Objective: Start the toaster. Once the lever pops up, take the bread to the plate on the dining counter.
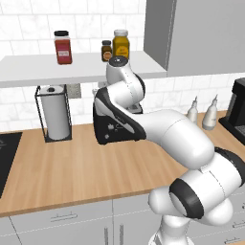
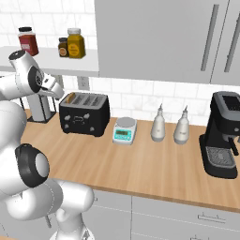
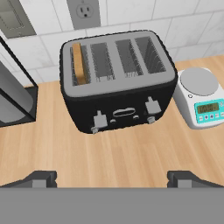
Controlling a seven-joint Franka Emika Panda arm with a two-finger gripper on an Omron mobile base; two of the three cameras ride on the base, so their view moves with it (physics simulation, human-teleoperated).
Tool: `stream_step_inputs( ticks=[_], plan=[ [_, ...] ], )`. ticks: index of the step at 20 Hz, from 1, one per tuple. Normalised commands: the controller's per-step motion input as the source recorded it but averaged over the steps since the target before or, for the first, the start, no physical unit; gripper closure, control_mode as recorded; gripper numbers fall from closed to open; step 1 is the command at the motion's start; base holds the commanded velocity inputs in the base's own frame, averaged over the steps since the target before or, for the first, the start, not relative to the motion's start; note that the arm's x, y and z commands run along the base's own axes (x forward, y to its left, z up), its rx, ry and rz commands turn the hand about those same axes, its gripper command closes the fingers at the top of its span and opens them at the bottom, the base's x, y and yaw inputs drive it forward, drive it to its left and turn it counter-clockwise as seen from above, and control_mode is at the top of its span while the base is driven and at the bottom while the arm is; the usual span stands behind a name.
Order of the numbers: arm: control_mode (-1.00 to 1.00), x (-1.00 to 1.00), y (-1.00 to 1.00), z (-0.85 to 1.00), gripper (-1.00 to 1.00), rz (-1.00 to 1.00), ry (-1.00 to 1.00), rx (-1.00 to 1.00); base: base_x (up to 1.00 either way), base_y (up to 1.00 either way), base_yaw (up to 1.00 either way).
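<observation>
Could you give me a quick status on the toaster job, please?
Gripper open, empty, in front of the toaster. Bread in its end slot. Scale beside it, no obstruction.

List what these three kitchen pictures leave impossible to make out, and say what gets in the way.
- Toaster, left base view: mostly hidden behind the arm.
- Bread, hand view: sunk in its slot, only the top edge visible.
- Kitchen scale, hand view: cut by the right edge; display too small to read.

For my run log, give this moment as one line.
gripper: open, above counter | bread: in toaster end slot | levers: unpressed
</observation>
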Motion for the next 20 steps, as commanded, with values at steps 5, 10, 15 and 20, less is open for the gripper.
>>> stream_step_inputs(
  ticks=[5,10,15,20],
  plan=[
    [-1.00,0.00,0.00,0.00,-1.00,0.00,0.00,0.00,0.00,0.00,0.00],
    [-1.00,0.00,0.00,0.00,-1.00,0.00,0.00,0.00,0.00,0.00,0.00],
    [-1.00,0.00,0.00,0.00,-1.00,0.00,0.00,0.00,0.00,0.00,0.00],
    [-1.00,0.00,0.00,0.00,-1.00,0.00,0.00,0.00,0.00,0.00,0.00]
  ],
)
